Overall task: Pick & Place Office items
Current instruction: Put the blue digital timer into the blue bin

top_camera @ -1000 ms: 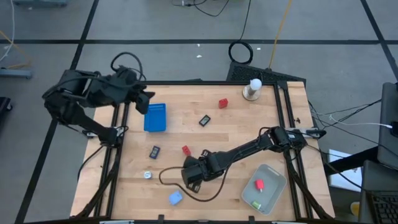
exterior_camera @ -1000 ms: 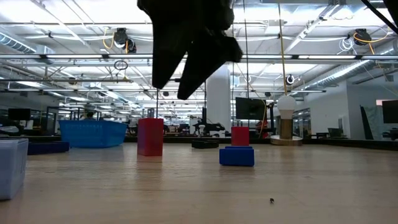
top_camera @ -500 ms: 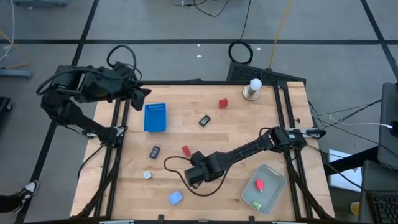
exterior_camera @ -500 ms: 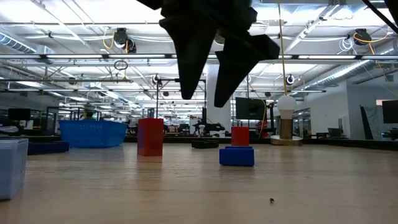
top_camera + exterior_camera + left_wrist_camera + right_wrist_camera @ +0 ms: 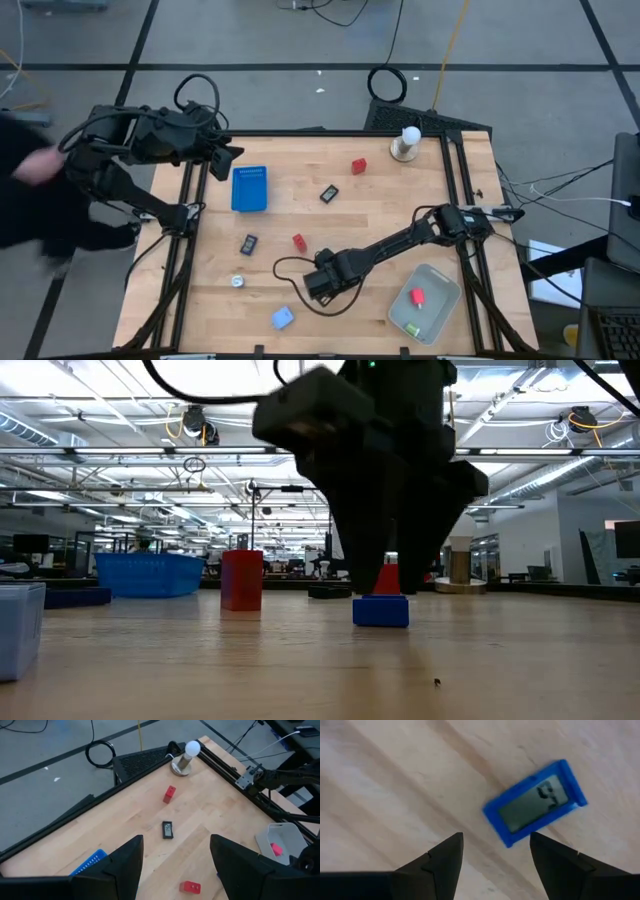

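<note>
My right gripper [image 5: 318, 283] points straight down, low over the table's near middle, and is open. A blue piece with a grey window [image 5: 535, 802] lies flat on the wood just beyond its fingertips; the gripper hides it in the high view, and in the low view the blue piece [image 5: 380, 611] sits under the dark fingers. Loose on the table are two red blocks [image 5: 358, 166] [image 5: 298, 241], two black clips [image 5: 329, 193] [image 5: 249, 242], a silvery piece [image 5: 237, 281] and a light blue piece [image 5: 283, 318]. My left gripper [image 5: 228, 156] is raised over the far left corner, open and holding nothing.
A translucent tray [image 5: 440, 285] at the near right holds a red piece [image 5: 416, 297] and a green one [image 5: 413, 328]. A blue basket [image 5: 250, 188] lies at the far left, a white knob-topped stand [image 5: 406, 143] at the far right. A person [image 5: 40, 200] blurs past the left edge.
My right gripper has sunk toward the table and shifted slightly toward the right edge, rolling about its own axis, so its fingers now hang just over the blue piece. A person has come into view at the table's left side.
</note>
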Robot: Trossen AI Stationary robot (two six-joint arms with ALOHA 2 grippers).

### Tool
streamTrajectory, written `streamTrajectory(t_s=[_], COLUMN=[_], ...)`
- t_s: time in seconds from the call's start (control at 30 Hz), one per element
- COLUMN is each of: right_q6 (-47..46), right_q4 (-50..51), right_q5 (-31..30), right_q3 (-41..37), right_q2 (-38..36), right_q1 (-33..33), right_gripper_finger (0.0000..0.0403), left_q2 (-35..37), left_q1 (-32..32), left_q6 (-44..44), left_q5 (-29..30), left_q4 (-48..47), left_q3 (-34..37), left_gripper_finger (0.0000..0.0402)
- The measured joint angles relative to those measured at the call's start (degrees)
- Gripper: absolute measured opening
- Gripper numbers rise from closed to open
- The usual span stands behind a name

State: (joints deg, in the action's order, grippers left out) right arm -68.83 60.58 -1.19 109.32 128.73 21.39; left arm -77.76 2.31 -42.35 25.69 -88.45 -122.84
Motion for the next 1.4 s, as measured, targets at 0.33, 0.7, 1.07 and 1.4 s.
streamTrajectory(t_s=[0.33,0.7,1.07,1.4], right_q6=[-6.93,-18.31,-23.17,-14.39], right_q4=[-1.20,-7.16,-8.76,-11.56], right_q5=[-0.24,-0.28,-0.22,-0.46], right_q3=[-1.97,-1.97,-1.97,-1.93], right_q2=[0.00,-0.46,-0.46,-3.54], right_q1=[-0.64,-1.89,-2.19,-1.31], right_gripper_finger=[0.0233,0.0248,0.0249,0.0247], left_q2=[0.00,0.00,0.00,0.00], left_q1=[0.00,0.00,0.02,0.02], left_q6=[0.24,4.68,7.39,8.13], left_q5=[-0.13,-5.06,-7.96,-8.72], left_q4=[-0.02,0.01,0.03,0.01], left_q3=[0.00,0.01,0.00,0.00], left_gripper_finger=[0.0230,0.0230,0.0230,0.0230])
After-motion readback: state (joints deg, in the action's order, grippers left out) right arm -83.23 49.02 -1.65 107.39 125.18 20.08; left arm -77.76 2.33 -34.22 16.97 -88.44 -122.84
